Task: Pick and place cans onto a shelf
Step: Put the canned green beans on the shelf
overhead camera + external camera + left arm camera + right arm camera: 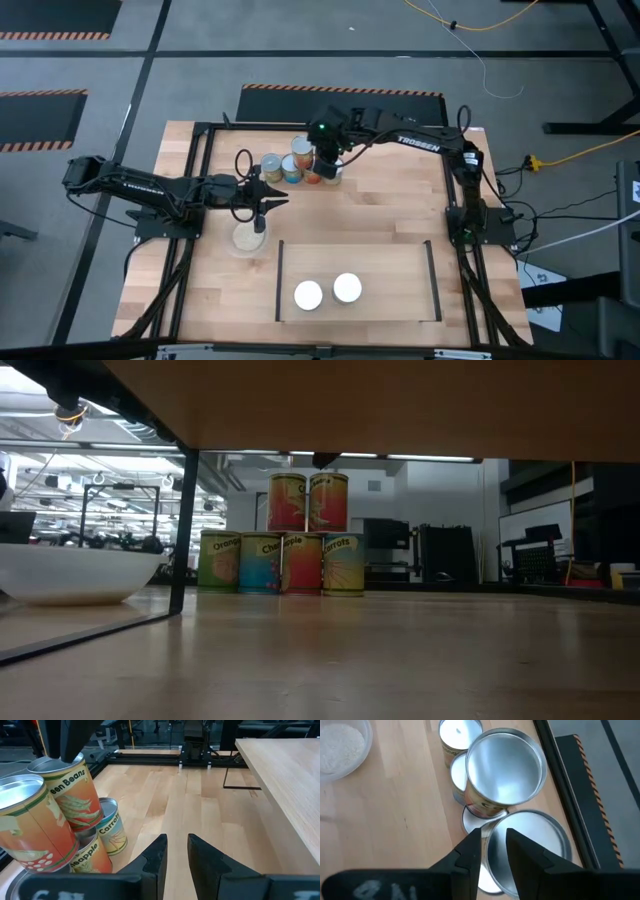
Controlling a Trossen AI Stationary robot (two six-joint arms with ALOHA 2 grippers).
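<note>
**Can stack at far edge, two cans on shelf**

Light-wood bench (380, 200) is seen from above, framed by black metal bars, with grey floor around it. Six cans (300, 535) are stacked near the far edge: four in a bottom row and two on top, as the low view shows. Labels reading "Carrots" and "Orange" are legible on the lower row. Two more cans (328, 291) are stood upright, just beside each other, on the shelf (400, 265) at the near edge, its short sides edged by thin black bars.

The right gripper (492, 847) is held directly above the stack, over the top of one upper can; its jaws are slightly parted and nothing is pinched between them. The left gripper (176, 851) is positioned beside the stack on the bench, above a clear dish (249, 238) of pale contents; its jaws are a little apart, gripping nothing.
</note>
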